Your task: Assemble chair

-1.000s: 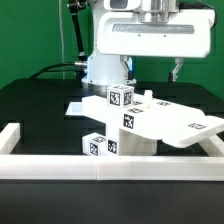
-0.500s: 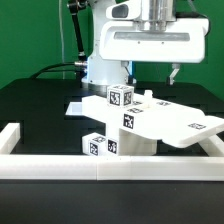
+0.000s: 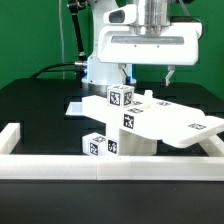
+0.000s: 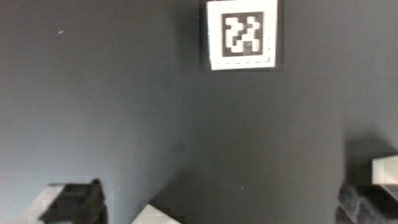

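Arm [image 3: 140,40] shifted slightly; chair [image 3: 135,125] unmoved on black table [image 3: 40,110].

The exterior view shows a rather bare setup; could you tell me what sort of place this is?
Most likely a robotics lab bench: a white robot arm over a black table, tagged white chair parts inside a border rail, and a green backdrop.

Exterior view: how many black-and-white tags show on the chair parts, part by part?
Top cube: 3
Middle block: 1
Low front block: 2
Slab: 4
Total: 10
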`<action>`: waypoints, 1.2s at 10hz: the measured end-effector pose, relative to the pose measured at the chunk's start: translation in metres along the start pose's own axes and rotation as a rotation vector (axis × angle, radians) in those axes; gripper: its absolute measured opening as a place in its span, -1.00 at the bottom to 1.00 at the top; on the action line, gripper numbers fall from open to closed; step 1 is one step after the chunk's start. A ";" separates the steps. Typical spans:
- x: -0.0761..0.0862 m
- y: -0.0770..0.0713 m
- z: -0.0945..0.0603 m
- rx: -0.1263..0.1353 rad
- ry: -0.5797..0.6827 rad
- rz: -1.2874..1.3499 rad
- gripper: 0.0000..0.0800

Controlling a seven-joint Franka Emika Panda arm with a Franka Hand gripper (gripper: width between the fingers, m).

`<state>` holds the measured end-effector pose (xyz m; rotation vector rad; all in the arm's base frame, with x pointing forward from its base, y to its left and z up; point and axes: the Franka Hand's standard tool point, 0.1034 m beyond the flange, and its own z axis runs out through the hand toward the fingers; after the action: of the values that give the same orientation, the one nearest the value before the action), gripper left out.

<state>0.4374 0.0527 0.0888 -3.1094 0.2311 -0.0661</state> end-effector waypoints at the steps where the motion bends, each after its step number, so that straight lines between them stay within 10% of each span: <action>1: -0.002 -0.004 0.005 -0.001 0.001 -0.020 0.62; 6: -0.017 -0.008 0.049 -0.047 0.030 -0.076 0.62; 12: -0.026 0.001 0.058 -0.051 0.033 -0.063 0.62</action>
<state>0.4143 0.0568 0.0295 -3.1686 0.1379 -0.1148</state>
